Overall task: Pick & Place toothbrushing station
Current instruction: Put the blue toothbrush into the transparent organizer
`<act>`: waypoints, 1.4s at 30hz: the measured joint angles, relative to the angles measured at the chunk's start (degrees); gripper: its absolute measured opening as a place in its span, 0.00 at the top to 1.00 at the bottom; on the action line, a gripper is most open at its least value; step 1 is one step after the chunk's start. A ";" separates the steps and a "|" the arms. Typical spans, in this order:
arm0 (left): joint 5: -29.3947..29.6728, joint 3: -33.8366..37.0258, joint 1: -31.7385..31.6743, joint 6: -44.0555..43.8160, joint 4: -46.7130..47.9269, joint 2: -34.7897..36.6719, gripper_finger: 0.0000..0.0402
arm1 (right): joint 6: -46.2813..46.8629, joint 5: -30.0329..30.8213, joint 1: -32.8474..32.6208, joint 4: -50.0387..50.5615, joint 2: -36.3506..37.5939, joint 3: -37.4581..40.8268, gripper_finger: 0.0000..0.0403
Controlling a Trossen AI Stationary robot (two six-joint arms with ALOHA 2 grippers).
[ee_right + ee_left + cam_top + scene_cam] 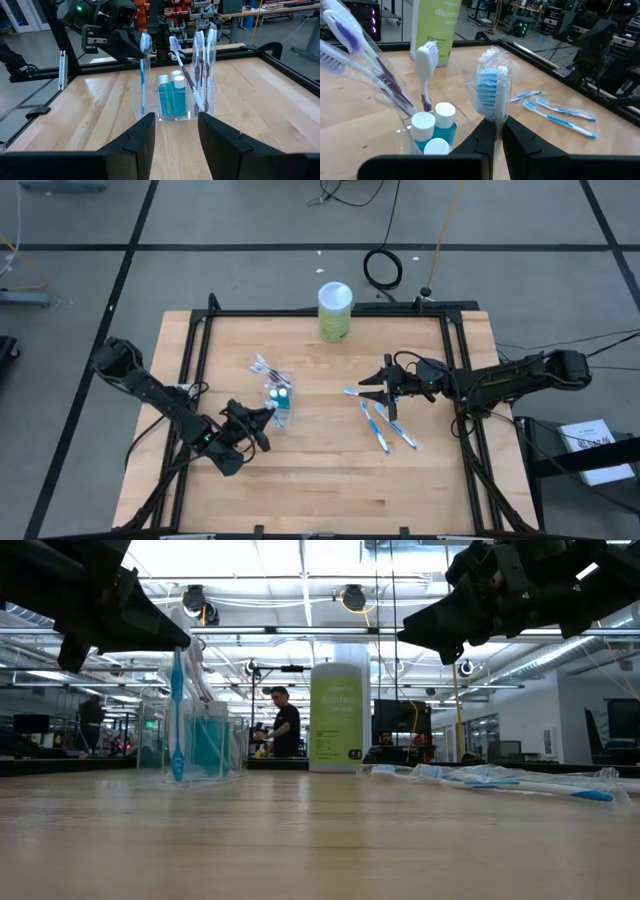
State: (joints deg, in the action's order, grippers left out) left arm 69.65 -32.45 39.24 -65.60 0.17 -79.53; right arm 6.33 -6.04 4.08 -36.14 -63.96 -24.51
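Observation:
A clear plastic cup (281, 402) stands left of the table's middle. It holds white-capped teal tubes (170, 97) and purple-and-white toothbrushes (200, 65) that lean on its rim. A blue-and-white toothbrush (142, 75) in a clear wrapper stands upright at the cup's near end. My left gripper (496, 125) is shut on it just under the head. My right gripper (372, 388) hovers open to the right of the cup, facing it, with nothing between its fingers. Three blue toothbrushes (385, 425) lie flat on the table below it. My left gripper pinches the wrapped toothbrush's neck (495, 119), just below the blue bristle head, between its two fingers. The fingers come nearly level from the table's near left side and lie across the brush. The brush stands upright, head up, its lower end (141, 112) down inside the cup.
A green canister with a white lid (335, 310) stands at the table's far edge, behind the cup. A black frame (455, 380) runs around the tabletop. The near half of the table (320, 490) is bare wood.

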 joint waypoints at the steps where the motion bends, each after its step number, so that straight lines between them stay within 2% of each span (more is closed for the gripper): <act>1: 0.22 0.00 0.00 -0.04 -0.02 0.00 0.93 | 0.01 0.00 0.02 0.00 0.00 -0.01 0.65; 5: 1.57 0.00 0.04 -0.09 0.18 -0.02 0.87 | 0.04 0.00 0.02 0.00 0.00 -0.02 0.65; 14: 2.30 0.00 0.04 2.44 0.05 -0.02 0.49 | -0.04 0.00 0.00 0.00 0.00 0.00 0.65; 19: 4.26 0.02 0.24 5.22 -0.38 1.33 0.36 | 0.02 0.00 0.01 0.00 0.00 -0.02 0.65; 26: 7.31 0.02 0.68 8.31 -1.21 5.73 0.29 | -0.05 0.02 0.02 1.13 0.00 -0.02 0.65; 34: 7.77 0.02 0.65 27.45 -14.06 14.02 0.30 | -2.49 3.54 -0.07 18.10 0.00 -0.07 0.65; 38: 4.45 0.02 -0.80 35.50 -20.37 16.10 0.31 | -1.15 7.45 -0.07 28.69 0.00 -0.07 0.65; 42: -3.83 0.02 -3.53 39.24 -23.53 16.15 0.30 | 4.69 5.09 -0.78 36.57 -0.02 -0.04 0.65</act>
State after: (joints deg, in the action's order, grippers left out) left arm 65.81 -32.42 35.71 -26.37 -23.37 -63.37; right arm 11.01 -0.95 3.29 0.43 -63.99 -24.56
